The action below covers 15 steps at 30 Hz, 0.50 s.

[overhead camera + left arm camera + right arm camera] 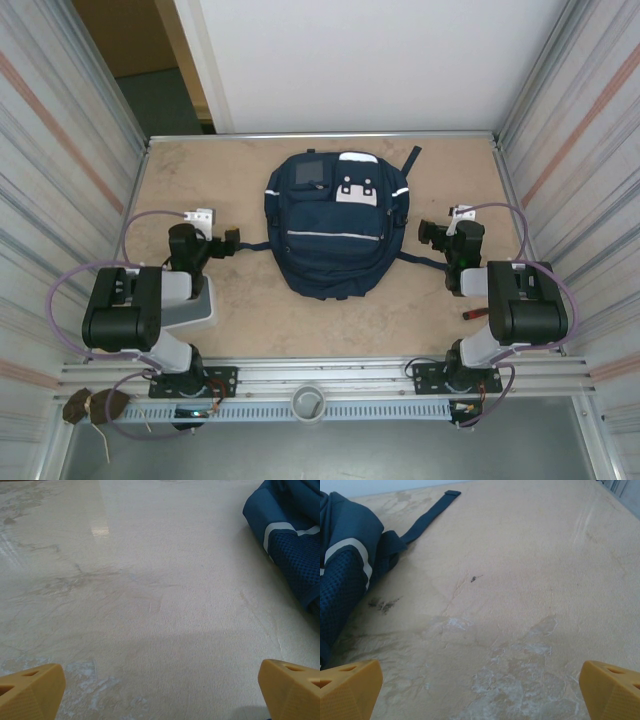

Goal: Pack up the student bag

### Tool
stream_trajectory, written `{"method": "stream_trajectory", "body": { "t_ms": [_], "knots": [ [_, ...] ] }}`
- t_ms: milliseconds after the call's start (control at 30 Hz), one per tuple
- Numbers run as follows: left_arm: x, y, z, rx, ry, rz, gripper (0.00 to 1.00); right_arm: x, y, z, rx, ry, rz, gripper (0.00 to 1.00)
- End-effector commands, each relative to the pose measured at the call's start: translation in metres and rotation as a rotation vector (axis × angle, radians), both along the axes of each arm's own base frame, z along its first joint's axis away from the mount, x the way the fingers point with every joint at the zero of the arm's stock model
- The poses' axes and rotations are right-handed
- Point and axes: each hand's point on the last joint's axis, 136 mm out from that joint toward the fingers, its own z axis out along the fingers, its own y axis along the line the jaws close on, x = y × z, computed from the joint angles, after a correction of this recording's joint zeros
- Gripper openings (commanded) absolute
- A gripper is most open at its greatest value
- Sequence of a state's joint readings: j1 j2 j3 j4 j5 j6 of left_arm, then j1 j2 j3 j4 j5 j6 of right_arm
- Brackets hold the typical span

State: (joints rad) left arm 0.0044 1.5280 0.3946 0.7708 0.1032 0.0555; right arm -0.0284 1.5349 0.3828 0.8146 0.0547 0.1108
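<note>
The student bag point(335, 225) is a large navy backpack lying flat in the middle of the table, with white patches near its top and a thin pale stripe across the front. My left gripper point(228, 241) sits just left of it, open with nothing between its jaws. In the left wrist view the bag's edge point(292, 535) lies at the upper right, beyond my left gripper point(160, 695). My right gripper point(430, 232) stands open and holds nothing just right of the bag. From the right wrist the bag point(345, 570) and a loose strap point(427, 517) lie at the left, ahead of my right gripper point(480, 692).
Ribbed metal walls point(60, 150) close in both sides, and a white panel point(360, 60) stands behind the table. A small red object point(473, 313) lies beside the right arm. An aluminium rail point(320, 385) runs along the near edge. Bare tabletop point(200, 170) flanks the bag.
</note>
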Motion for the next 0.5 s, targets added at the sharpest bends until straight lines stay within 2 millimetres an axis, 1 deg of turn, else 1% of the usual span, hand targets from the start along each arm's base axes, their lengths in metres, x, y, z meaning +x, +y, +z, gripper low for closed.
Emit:
{"method": "stream_trajectory", "body": {
  "t_ms": [0,467],
  "knots": [
    [0.0081,-0.0009,0.0169,0.024,-0.051,-0.001,0.99,0.0055,-0.0009,0.0051,-0.015,-0.011,0.004,0.99],
    [0.0075,-0.0006,0.0161,0.025,-0.049,0.001,0.99,0.0057,-0.0009,0.0054,-0.015,-0.012,0.005,0.99]
  ]
}}
